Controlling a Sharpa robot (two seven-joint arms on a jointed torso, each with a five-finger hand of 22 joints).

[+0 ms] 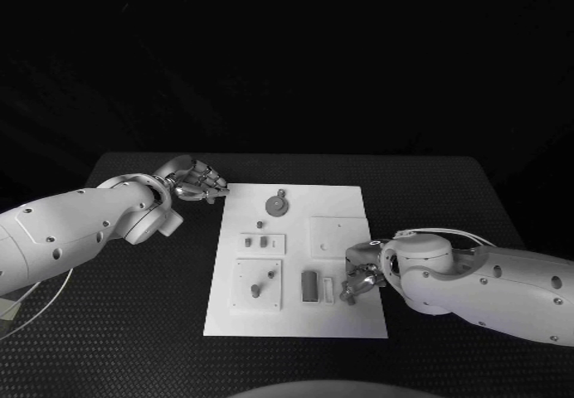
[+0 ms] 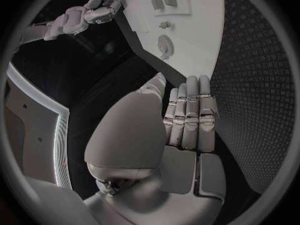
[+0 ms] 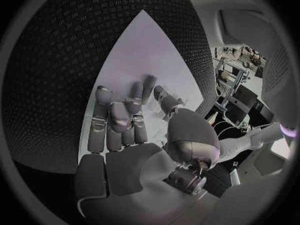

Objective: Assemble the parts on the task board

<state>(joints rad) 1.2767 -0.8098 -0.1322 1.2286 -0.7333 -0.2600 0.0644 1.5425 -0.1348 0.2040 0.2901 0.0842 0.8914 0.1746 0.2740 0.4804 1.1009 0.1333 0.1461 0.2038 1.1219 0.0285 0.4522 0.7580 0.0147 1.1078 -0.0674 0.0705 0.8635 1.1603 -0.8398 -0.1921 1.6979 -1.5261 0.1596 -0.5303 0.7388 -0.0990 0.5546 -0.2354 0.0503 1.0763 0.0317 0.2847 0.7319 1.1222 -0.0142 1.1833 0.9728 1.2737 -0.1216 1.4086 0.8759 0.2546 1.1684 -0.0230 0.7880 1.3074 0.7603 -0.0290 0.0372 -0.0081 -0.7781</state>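
The white task board [image 1: 299, 319] lies in the middle of the black table. On it are a round grey disc part [image 1: 278, 204], two small pieces [image 1: 255, 242] on a plate, a peg [image 1: 255, 289] standing in a square plate, and a dark oblong part [image 1: 310, 286] beside a pale bar [image 1: 328, 289]. My left hand [image 1: 194, 181] hovers off the board's far left corner, fingers side by side [image 2: 187, 110], nothing in it. My right hand [image 1: 362, 278] is over the board's right edge, fingers [image 3: 119, 110] spread down toward the board next to the pale bar; I see nothing held.
A blank square plate [image 1: 336, 235] sits on the board's right half. Black table [image 1: 143, 332] surrounds the board on all sides. A thin white cable [image 1: 36, 307] loops at the near left. The left wrist view shows the disc [image 2: 165, 45] and my right hand [image 2: 87, 15] beyond.
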